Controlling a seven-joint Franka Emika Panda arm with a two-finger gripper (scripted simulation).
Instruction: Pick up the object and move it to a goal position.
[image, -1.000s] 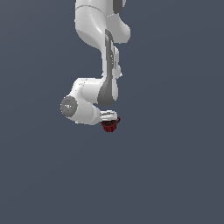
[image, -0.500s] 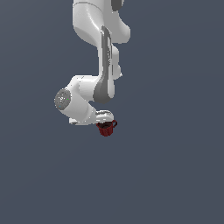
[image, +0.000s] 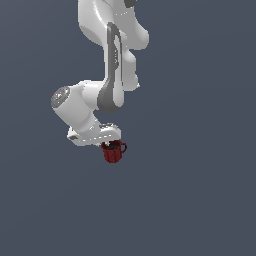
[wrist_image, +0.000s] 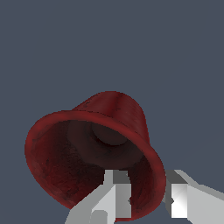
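Note:
The dark red mug (image: 113, 152) hangs just under the white gripper (image: 107, 144) in the exterior view, upright, its loop handle toward that view's right. In the wrist view I look into the mug's open mouth (wrist_image: 87, 148). The gripper (wrist_image: 146, 197) is shut on the mug's rim: one finger (wrist_image: 114, 192) sits inside the cup and the other finger (wrist_image: 179, 199) outside the wall. The mug's handle is hidden in the wrist view.
The white arm (image: 110, 60) comes down from the top of the exterior view and bends at a grey-capped joint (image: 61, 97). Everything around is plain dark grey-blue background with no other object in sight.
The gripper with the mug in it has moved toward the exterior view's left and slightly down. The grip on the mug's rim is unchanged.

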